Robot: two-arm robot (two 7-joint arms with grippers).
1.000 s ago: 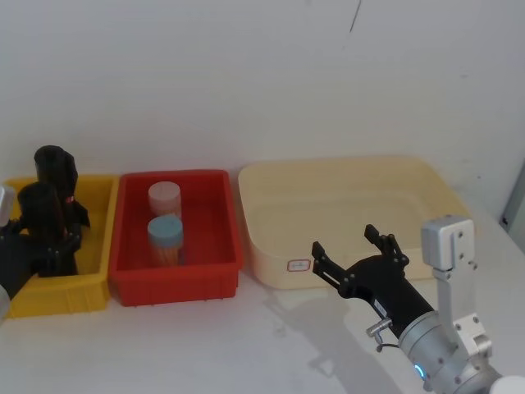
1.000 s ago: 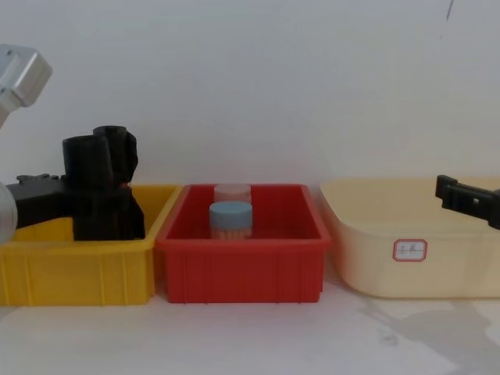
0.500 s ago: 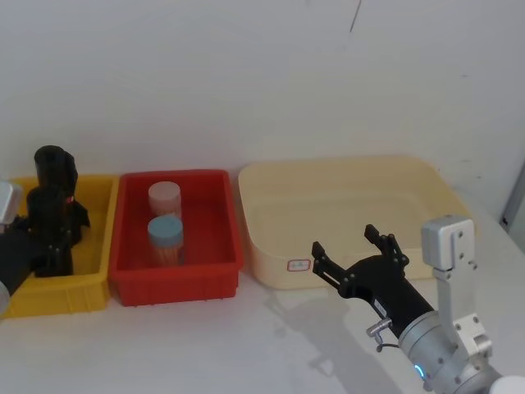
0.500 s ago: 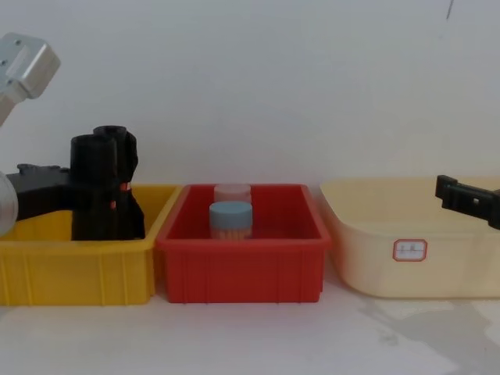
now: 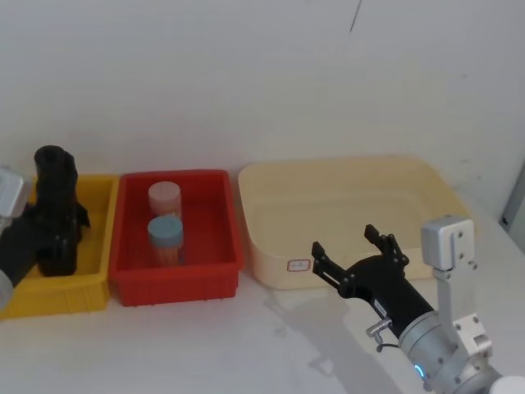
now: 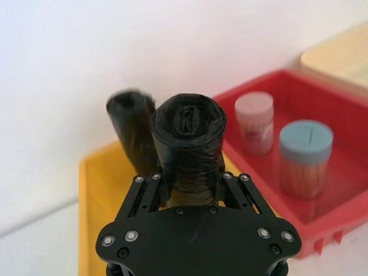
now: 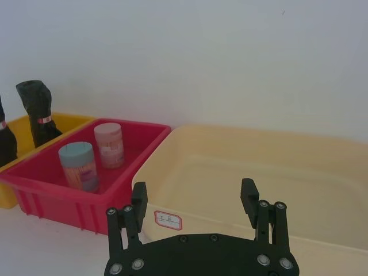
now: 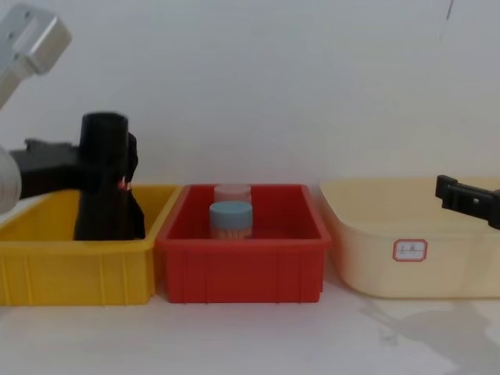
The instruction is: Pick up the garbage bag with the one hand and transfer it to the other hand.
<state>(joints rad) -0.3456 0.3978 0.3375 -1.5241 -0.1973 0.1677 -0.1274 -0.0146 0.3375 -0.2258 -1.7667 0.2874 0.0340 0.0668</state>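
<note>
Right now the left gripper [image 6: 190, 183] holds the garbage bag [image 6: 188, 135] upright. Its fingers [image 6: 148, 192] are closed against the sides of the slim black roll a little below its top end. The roll stands in the yellow bin [image 8: 78, 269], which sits just beside the red bin [image 8: 242, 273] on that bin's left. From the chest view the roll's top rises well above the red bin's rim, while its lower end is hidden behind the yellow wall, so I cannot tell whether it touches the bin floor. A second black roll [image 6: 133, 123] stands close behind the held one, farther from the robot than the red bin's front wall. Inside the red bin a blue-lidded jar [image 5: 165, 238] stands upright nearer the robot, and a pale-lidded jar [image 5: 164, 197] stands just behind it. A cream tub [image 5: 344, 205] lies just beside the red bin on its right. The right gripper [image 7: 194, 190] hangs over the tabletop [image 5: 271, 345], to the right of the red bin and nearer the robot than it. Its fingers are spread wide with nothing between them, and they point at the cream tub's labelled front wall.
</note>
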